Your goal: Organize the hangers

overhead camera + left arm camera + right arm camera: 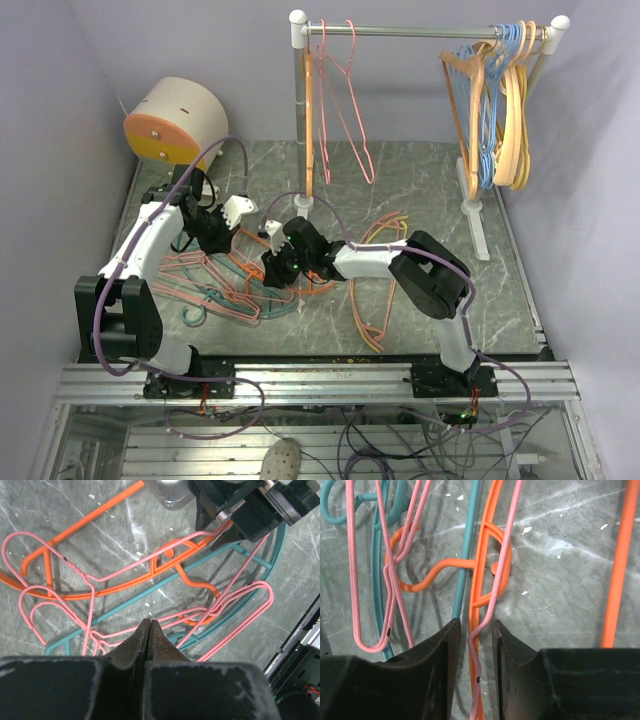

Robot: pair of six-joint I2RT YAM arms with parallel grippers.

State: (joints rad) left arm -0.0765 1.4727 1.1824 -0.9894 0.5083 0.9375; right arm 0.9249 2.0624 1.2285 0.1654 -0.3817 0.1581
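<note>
- Right gripper (476, 625) fills its wrist view, jaws slightly apart astride a thin pink hanger (476, 665) wire and a strand of an orange hanger (422, 586); neither looks pinched
- Left gripper (150, 622) has its fingers pressed together just over the tangled hangers (230, 285) lying on the table (430, 190); whether a wire is caught, I cannot tell
- Risk: closing may catch both strands, and the orange hook crosses a teal hanger (466, 540), so a lift would likely drag the heap
- Smooth, round, springy wire could slip or twist between flat pads; the marbled tabletop looks slick
</note>
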